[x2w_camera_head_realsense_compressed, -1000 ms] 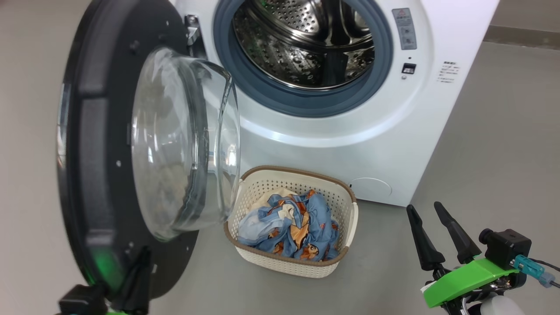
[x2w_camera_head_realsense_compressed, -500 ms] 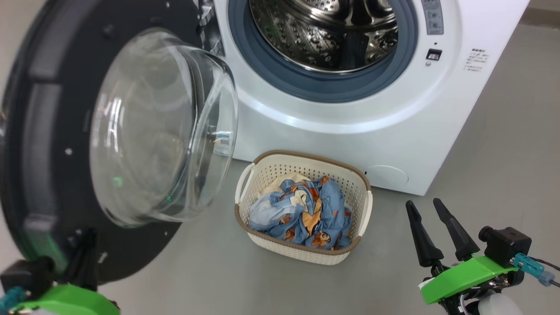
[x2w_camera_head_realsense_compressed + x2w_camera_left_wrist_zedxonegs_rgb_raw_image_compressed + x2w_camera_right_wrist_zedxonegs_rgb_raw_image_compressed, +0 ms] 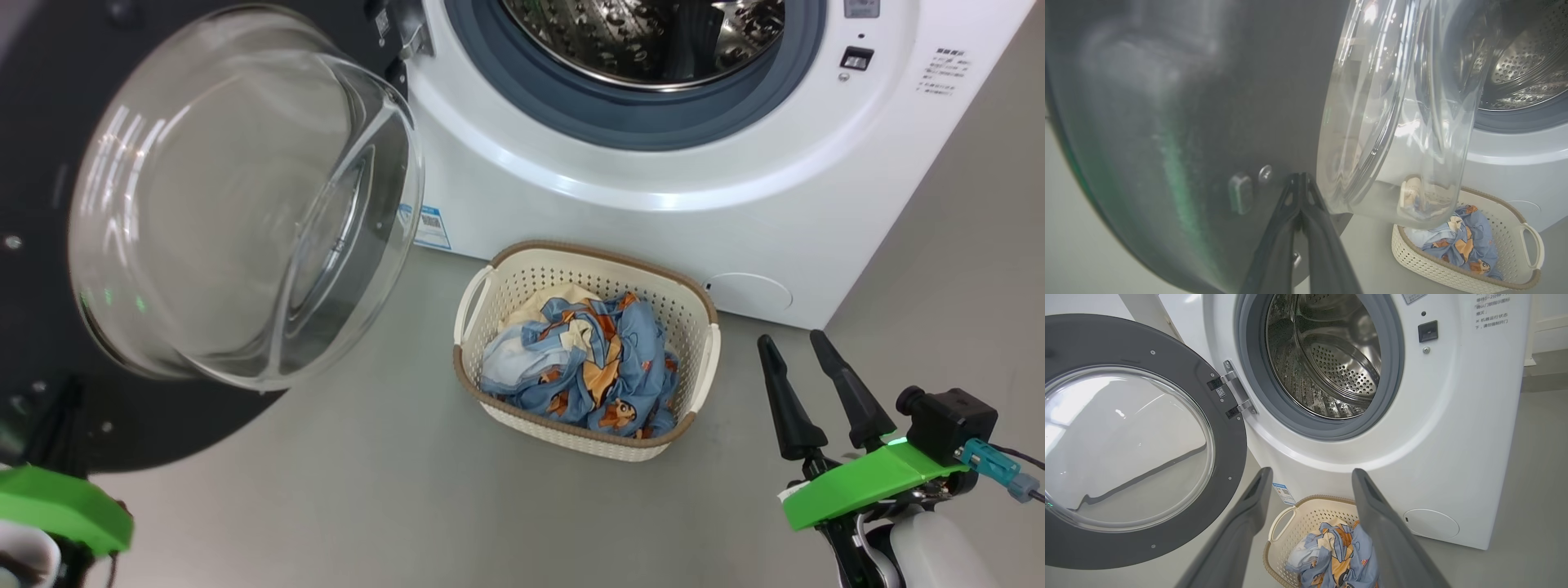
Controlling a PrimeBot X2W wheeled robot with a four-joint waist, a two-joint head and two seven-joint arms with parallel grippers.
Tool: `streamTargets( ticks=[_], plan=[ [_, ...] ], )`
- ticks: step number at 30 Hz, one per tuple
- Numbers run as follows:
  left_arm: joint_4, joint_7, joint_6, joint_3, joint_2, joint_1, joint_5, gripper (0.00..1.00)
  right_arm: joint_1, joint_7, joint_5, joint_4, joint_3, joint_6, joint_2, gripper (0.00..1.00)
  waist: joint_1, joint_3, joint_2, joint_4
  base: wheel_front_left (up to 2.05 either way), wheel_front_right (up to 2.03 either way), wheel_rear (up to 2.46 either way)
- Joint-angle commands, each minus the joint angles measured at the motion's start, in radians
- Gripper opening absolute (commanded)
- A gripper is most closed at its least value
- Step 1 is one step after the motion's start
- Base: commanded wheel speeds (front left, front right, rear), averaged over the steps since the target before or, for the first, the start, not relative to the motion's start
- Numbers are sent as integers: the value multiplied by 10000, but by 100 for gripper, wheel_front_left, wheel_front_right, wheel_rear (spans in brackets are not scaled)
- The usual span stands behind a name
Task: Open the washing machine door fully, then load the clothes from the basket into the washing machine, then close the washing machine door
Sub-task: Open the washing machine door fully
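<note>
The right wrist view shows the washing machine door (image 3: 1227,465) standing wide open on its metal hinge (image 3: 1235,392), left of the steel drum (image 3: 1331,367). The left wrist view shows the left gripper (image 3: 1300,179) pinched shut, its tips against the door's black rim. On the floor before the white washing machine (image 3: 653,220), the cream basket (image 3: 522,282) holds crumpled blue printed clothes (image 3: 596,359). The right gripper (image 3: 790,339) is spread wide, holding nothing.

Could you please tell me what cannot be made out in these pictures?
- Head view: drum top, cut by the edge.
- Head view: print on the washer, too small.
- Head view: lower clothes, buried in the basket.
- Left wrist view: door rim, blurred; left gripper contact unclear.
</note>
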Motion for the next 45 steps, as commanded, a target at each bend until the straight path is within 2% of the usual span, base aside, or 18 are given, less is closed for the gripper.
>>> streamTargets(
  ticks=[1,13,23,36,45],
  plan=[
    [135,-86,-25,548,714,-717,-33,0,-301,-120,-112,-236,219,16,75,100,0,136,0,67,0,0,0],
    [2585,-213,-483,396,1695,-2456,190,0,-677,-120,-127,-154,300,16,137,100,0,599,0,52,0,0,0],
    [4261,-534,-754,125,1998,-3615,247,0,-812,-120,-117,-93,379,16,124,100,0,646,0,4,0,0,0],
    [5378,-1037,-904,-212,1954,-4168,225,0,-690,-120,-74,-71,318,16,166,100,0,492,0,-3,0,0,0],
    [5174,-1357,-991,-398,1786,-3790,57,0,-574,-120,-34,-51,319,16,157,100,0,300,0,12,0,0,0]
  ],
)
